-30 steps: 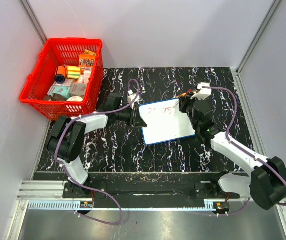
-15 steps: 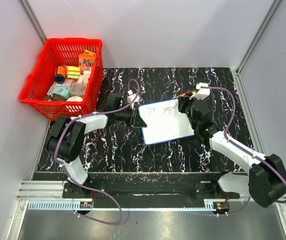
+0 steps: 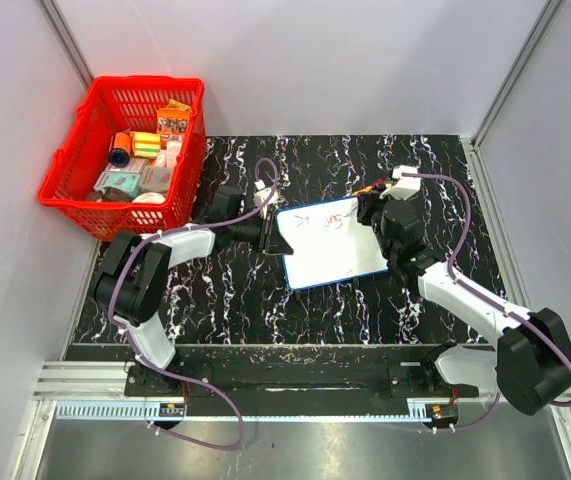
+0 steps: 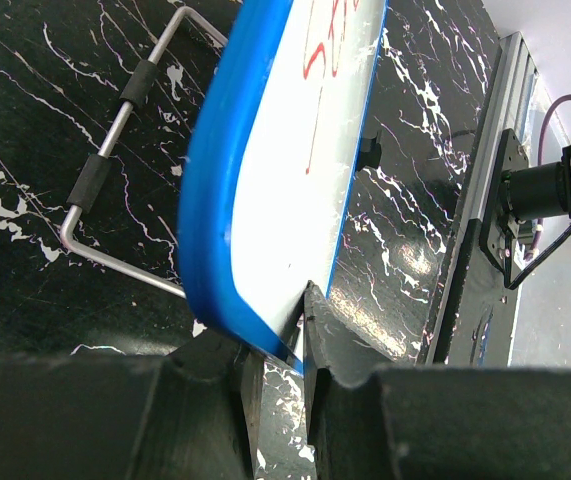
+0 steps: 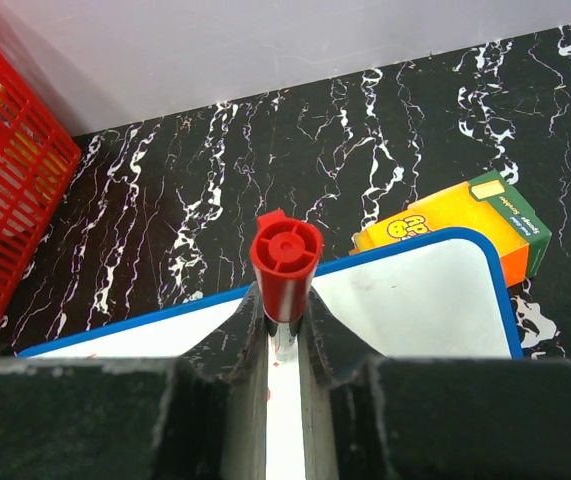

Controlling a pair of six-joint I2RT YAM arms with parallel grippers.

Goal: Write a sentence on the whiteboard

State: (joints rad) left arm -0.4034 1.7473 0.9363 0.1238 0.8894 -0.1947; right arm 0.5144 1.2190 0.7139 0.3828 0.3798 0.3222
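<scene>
Whiteboard (image 3: pixel 332 243) lies mid-way across the table (image 3: pixel 235 300), between the two arms, skewed a little in the overhead view. Sentence (image 3: pixel 327 220): a few red scrawls along the far edge, the rest is blank. My read is that writing is under way, not done.

Left gripper (image 4: pixel 283 345) is pinched tight on the board's blue rim. A wire stand (image 4: pixel 115 150) shows behind the board.

Right gripper (image 5: pixel 283 330) is clamped round a red marker (image 5: pixel 285 255), butt end toward the wrist camera, tip down over the board's far edge. The fingers hide the tip, so I can't tell if it touches.

Orange box (image 5: pixel 452 222) sits at the far right corner, touching or just under the rim.

To do this step well:
- Use light, even tip pressure.
- Hold the left grip firm so the board can't skid.
- Make short strokes and stop short of the frame and box.

Red basket (image 3: pixel 125 150) is well apart, no factor.
</scene>
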